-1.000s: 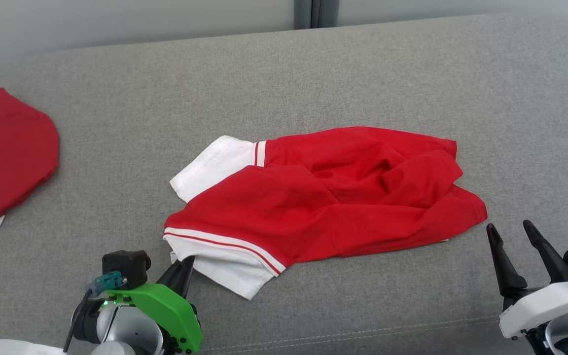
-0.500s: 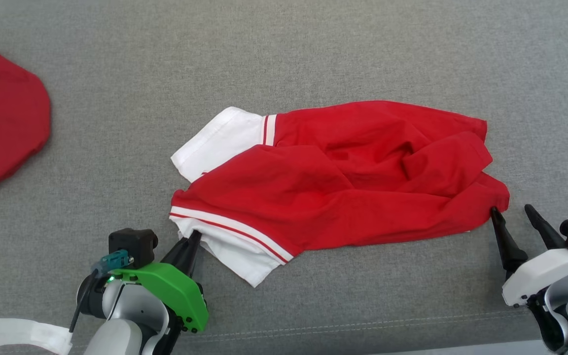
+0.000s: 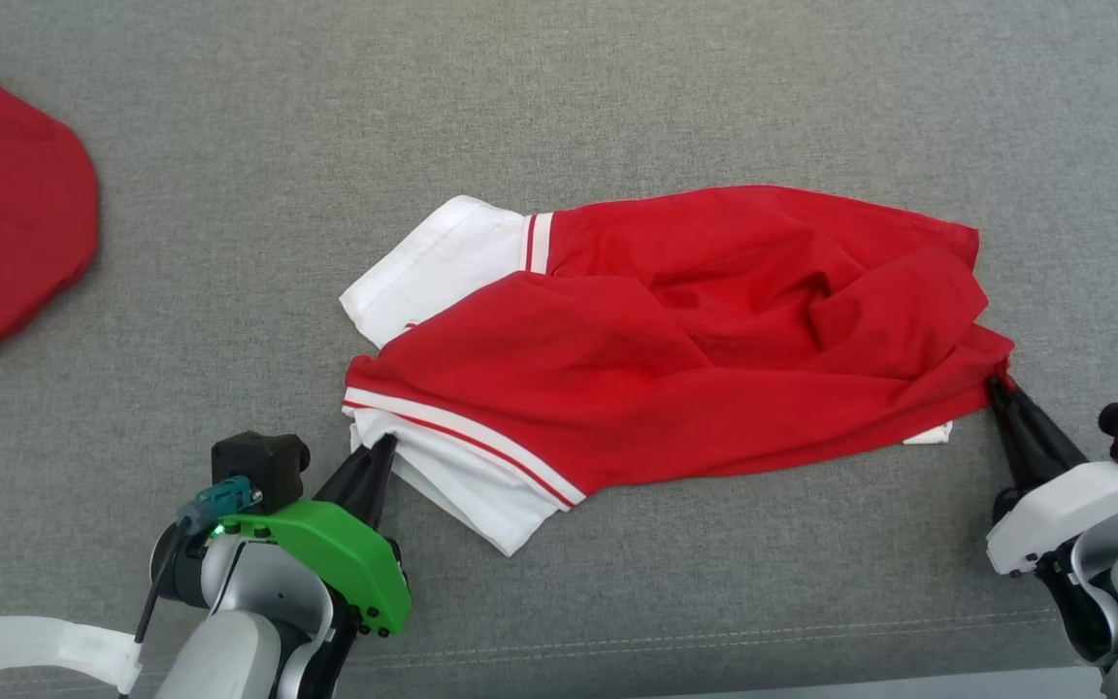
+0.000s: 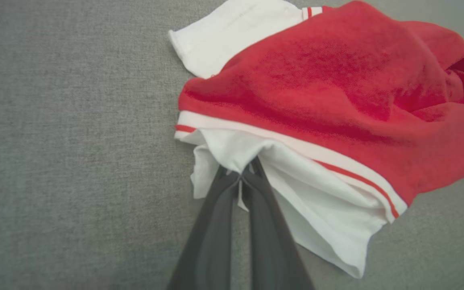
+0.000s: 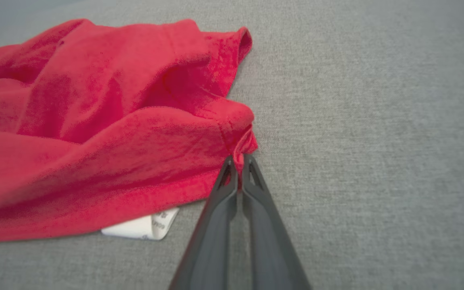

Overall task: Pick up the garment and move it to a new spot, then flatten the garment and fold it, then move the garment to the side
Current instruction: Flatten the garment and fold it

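- Between the two claws, the shirt (image 3: 675, 359) lies crumpled on the grey cushion (image 3: 617, 107). Its red body is bunched over itself and its white sleeves are turned toward the left claw (image 3: 382, 449).
- The left claw is pressed together on the white sleeve edge right at its tips. Its wrist view shows a sliver of white cloth nipped between the tips (image 4: 243, 172).
- The right claw (image 3: 999, 384) is pinching the red hem corner at the shirt's far end. In its wrist view the cloth puckers where the tips (image 5: 238, 159) meet.
- A white label (image 5: 143, 227) pokes out from under the red edge, just beside the right claw's fingers.
- Progress, as I judge it: both grips are set, but the shirt rests fully on the cushion and has not been lifted.
- Left to do: lifting and carrying it to a new spot, then flattening, folding and moving it aside. The heavy wrinkles suggest no smoothing has been done.
- Another red garment (image 3: 6, 214) lies well out beyond the left claw, apart from the shirt.
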`<state>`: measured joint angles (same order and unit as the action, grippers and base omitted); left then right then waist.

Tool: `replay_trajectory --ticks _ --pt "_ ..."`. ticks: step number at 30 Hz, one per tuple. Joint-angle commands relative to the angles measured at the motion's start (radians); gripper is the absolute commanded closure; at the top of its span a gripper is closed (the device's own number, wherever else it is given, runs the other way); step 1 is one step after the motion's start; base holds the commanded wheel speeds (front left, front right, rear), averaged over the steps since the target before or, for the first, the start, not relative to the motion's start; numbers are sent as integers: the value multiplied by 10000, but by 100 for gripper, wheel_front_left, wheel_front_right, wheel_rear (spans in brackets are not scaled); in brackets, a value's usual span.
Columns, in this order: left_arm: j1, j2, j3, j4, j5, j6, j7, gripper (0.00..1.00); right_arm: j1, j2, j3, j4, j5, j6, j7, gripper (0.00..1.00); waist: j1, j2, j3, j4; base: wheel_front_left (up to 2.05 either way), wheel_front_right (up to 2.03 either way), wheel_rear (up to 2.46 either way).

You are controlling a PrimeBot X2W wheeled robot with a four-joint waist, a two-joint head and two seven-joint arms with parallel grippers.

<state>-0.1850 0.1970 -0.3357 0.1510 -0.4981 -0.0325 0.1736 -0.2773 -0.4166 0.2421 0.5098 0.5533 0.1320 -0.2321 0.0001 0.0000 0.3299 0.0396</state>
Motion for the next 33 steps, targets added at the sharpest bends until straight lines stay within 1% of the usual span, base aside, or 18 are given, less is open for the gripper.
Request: replay_trajectory --ticks 1,5,10,11,12,15,19,24,26,27,31,33 --pt "-170 19 40 -97 32 9 -111 100 118 -133 -193 -126 146 -23 -134 100 -1 0 -76 26 0 0 0" --pt "-2 183 166 -564 0 90 -163 100 455 -106 -746 -1166 482 -22 -294 100 -1 0 -262 -13 0 0 0" --pt "116 403 264 -1647 -129 98 38 100 733 -103 -1278 -3012 746 -20 -333 100 -1 0 -484 -105 0 0 0" --pt "116 403 264 -1647 -129 98 38 100 733 -103 -1278 -3012 746 -20 -333 100 -1 0 -484 -105 0 0 0" --pt "104 478 284 -1863 -135 82 108 100 727 -122 -1387 -3340 757 -20 -325 100 -1 0 -526 -122 0 0 0" --pt "-133 656 393 -2558 -157 90 249 100 479 -142 -1705 -4248 748 -20 -317 100 -1 0 -656 -146 0 0 0" --pt "-583 894 612 -3226 -259 29 456 100 -71 -157 -2048 -5083 612 -20 -75 100 -1 0 -878 -154 0 0 0" --pt "-1651 1005 982 -3906 -304 38 484 100 -1160 -244 -2239 -5687 415 -20 506 100 -1 0 -1151 -149 0 0 0" --pt "-2283 1071 1132 -4042 -185 67 490 100 -1730 -309 -2246 -5770 271 -20 744 100 -1 0 -1290 -156 0 0 0" --pt "-3025 1085 1312 -4112 -106 108 450 100 -2386 -427 -2204 -5779 142 -20 954 100 -1 0 -1386 -162 0 0 0" --pt "-4615 1143 1540 -3824 68 154 503 100 -3682 -649 -2024 -5553 -33 -20 1350 100 -1 0 -1569 -160 0 0 0" --pt "-5406 1109 1581 -3551 8 83 587 100 -4346 -804 -1907 -5425 -137 -20 1454 100 -1 0 -1652 -166 0 0 0"
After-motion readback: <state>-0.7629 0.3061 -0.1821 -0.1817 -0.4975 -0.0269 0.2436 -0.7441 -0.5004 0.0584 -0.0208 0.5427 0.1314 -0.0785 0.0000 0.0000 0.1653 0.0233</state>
